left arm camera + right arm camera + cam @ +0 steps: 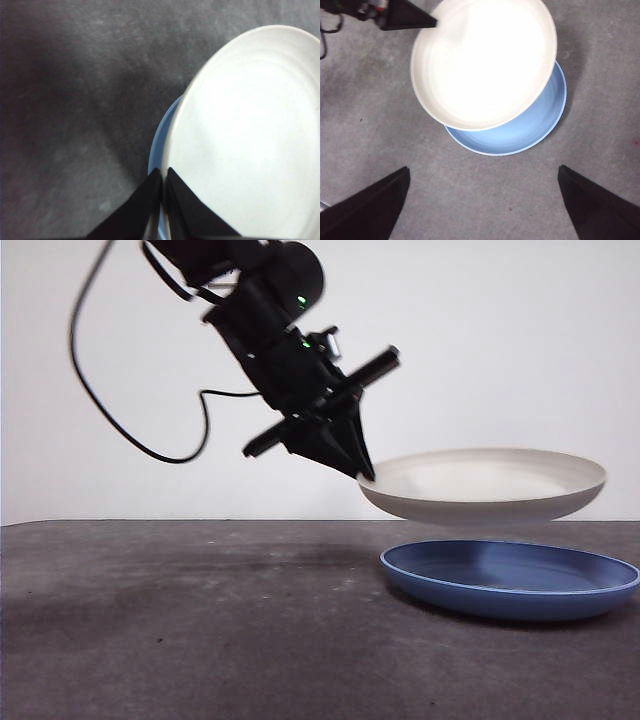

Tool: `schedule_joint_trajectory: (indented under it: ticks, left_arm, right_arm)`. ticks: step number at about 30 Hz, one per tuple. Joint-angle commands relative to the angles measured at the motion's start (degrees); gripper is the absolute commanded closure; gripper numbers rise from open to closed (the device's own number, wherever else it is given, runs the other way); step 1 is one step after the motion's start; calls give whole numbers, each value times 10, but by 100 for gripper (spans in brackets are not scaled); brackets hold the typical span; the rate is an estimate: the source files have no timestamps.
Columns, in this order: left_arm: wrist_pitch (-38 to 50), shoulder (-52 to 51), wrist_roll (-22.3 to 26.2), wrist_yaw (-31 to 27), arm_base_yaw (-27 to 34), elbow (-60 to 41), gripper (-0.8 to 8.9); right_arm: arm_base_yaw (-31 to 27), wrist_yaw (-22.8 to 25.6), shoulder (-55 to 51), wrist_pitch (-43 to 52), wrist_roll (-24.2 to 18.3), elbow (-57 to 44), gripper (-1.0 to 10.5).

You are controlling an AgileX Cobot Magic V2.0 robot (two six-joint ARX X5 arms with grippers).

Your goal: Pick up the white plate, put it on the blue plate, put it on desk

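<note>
— What's the white plate [485, 485] like?
— Round, shallow, matte cream. It hangs clear above the glossy blue plate [510, 578] on the mottled grey desk [200, 630].
— And the pincers?
— The left gripper [366, 476] is clamped on its near rim. The right gripper [482, 200] waits high above, jaws spread wide.

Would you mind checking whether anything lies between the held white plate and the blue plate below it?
Nothing visible does. The left hand grips the white plate by its rim, above the blue plate; only open air separates them, and the blue plate's bowl looks bare. The right hand hangs open, well apart.
</note>
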Motion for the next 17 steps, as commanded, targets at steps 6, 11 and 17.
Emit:
schedule_joint_trajectory:
  ticks: [6, 11, 17]
  left_arm:
    - [-15, 88, -4, -2, -22, 72, 798]
    - [-26, 116, 2, -3, -31, 89, 798]
    - [-47, 123, 20, -21, -37, 89, 798]
  right_arm:
    - [2, 2, 4, 5, 12, 10, 473]
    - [2, 8, 4, 6, 12, 10, 473]
    - [2, 16, 4, 6, 12, 10, 473]
